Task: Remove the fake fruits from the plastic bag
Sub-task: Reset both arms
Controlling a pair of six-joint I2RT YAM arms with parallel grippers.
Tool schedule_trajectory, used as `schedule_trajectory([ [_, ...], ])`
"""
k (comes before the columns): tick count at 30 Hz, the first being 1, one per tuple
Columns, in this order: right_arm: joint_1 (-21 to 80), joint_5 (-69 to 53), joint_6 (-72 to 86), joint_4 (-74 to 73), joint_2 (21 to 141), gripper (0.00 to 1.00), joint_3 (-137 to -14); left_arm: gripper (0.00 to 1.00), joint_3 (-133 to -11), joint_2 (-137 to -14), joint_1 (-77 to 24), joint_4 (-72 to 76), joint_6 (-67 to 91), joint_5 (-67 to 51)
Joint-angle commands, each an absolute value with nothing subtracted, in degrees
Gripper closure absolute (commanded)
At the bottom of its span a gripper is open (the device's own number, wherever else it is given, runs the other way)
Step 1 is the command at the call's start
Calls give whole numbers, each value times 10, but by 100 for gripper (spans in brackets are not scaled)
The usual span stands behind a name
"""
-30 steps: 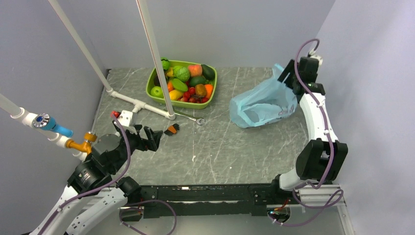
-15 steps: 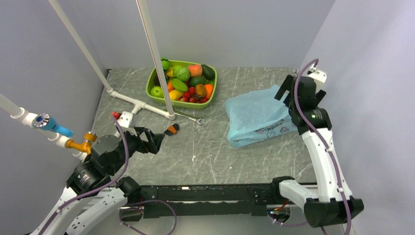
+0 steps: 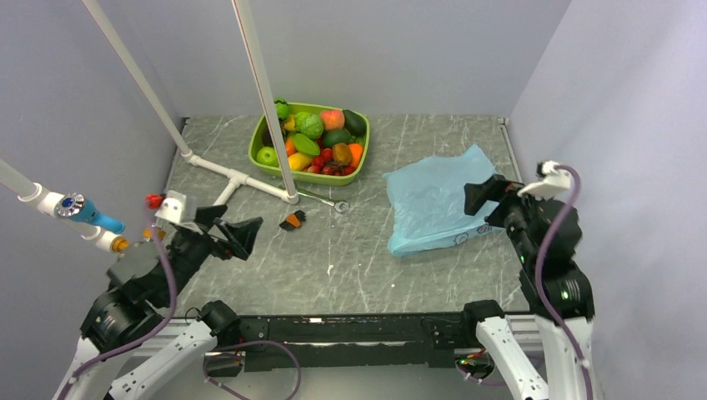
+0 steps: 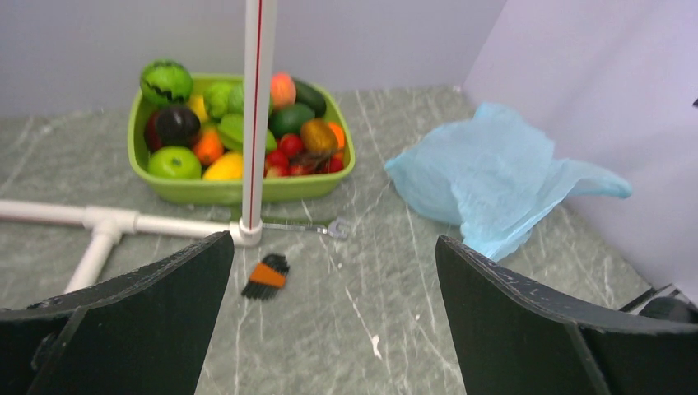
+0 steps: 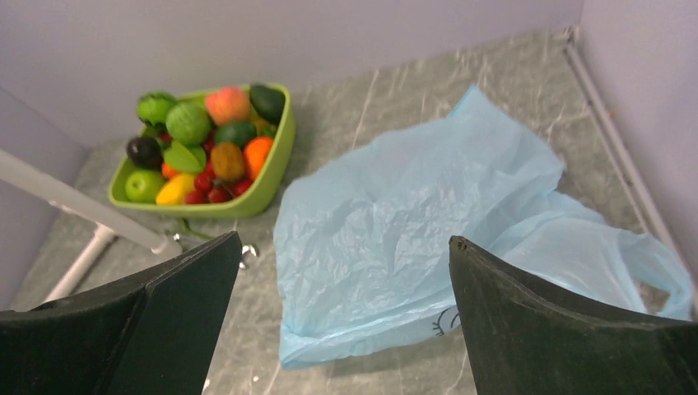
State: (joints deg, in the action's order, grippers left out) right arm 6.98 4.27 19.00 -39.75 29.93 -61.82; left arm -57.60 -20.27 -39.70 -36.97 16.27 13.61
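The light blue plastic bag [image 3: 433, 200] lies flat and crumpled on the table's right side, also seen in the right wrist view [image 5: 411, 214] and the left wrist view [image 4: 486, 177]. The fake fruits [image 3: 313, 137] are piled in a lime-green tray [image 3: 257, 146] at the back: a peach [image 3: 332, 118], a green oval [image 3: 305, 144] and a brown kiwi-like piece [image 3: 341, 153] among them. No fruit shows in the bag. My right gripper [image 3: 488, 207] [image 5: 344, 239] hovers open over the bag's near edge, holding nothing. My left gripper [image 3: 238, 233] [image 4: 333, 239] is open and empty at the near left.
A white pipe frame [image 3: 236, 177] lies on the table left of the tray, with an upright pole [image 3: 267, 100] in front of it. A small spanner [image 3: 329, 200] and an orange-and-black tool [image 3: 292, 220] lie mid-table. Walls close in on three sides.
My right arm let go of the bag and drew back toward the near edge; the bag dropped and flattened. My left arm rose a little at the near left.
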Motion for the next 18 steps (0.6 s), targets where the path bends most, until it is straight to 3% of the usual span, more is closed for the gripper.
schedule_trajectory([
  [1,70,116,194,-404,260,0,-633,1,-625,-189,-396,-339,131,144],
  [18,71,205,210,-450,211,0,-676,1,-657,-180,-395,-350,124,150],
])
